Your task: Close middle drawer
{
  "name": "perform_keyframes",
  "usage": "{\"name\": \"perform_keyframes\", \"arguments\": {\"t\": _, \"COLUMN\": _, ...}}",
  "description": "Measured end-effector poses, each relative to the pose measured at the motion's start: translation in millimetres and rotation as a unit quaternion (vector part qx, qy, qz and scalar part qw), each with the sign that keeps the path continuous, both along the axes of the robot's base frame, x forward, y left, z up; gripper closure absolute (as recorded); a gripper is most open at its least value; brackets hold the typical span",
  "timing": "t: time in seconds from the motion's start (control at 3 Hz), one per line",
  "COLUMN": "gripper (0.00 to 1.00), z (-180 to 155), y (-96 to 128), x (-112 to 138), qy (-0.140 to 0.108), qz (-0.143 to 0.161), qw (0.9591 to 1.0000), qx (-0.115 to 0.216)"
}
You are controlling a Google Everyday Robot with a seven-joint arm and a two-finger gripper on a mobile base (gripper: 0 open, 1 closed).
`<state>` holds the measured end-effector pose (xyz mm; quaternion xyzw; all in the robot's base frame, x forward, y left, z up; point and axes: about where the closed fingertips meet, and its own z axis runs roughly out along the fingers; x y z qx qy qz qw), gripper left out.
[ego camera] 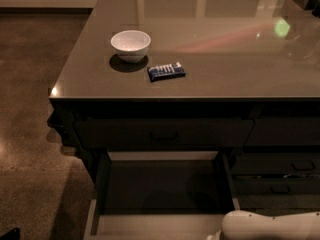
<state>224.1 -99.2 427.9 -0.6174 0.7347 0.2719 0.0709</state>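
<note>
The middle drawer (92,216) stands pulled far out below the countertop. Its dark inside (165,186) is open to view, with a white back panel (162,155) and a pale grey rim along the sides and front. Its front and handle are below the picture's edge. Only a white arm segment (272,226) shows, at the bottom right, over the drawer's front right corner. My gripper itself is out of view below the edge.
A white bowl (130,45) and a blue packet (166,71) lie on the glossy countertop (225,59). The top drawer (164,135) above is shut. Narrower dark drawers (292,166) stand to the right. Brown floor (30,134) lies to the left.
</note>
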Motion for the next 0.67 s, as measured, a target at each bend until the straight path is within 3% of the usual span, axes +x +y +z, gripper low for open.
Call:
{"name": "perform_keyframes", "arguments": {"t": 0.33, "gripper": 0.00, "z": -9.3, "y": 1.4, "x": 37.2, "qy": -0.024, "qz": 0.013, "qw": 0.9995, "qx": -0.016}}
{"name": "perform_keyframes", "arguments": {"t": 0.67, "gripper": 0.00, "z": -9.4, "y": 1.3, "x": 37.4, "qy": -0.025, "qz": 0.012, "qw": 0.9995, "qx": -0.016}}
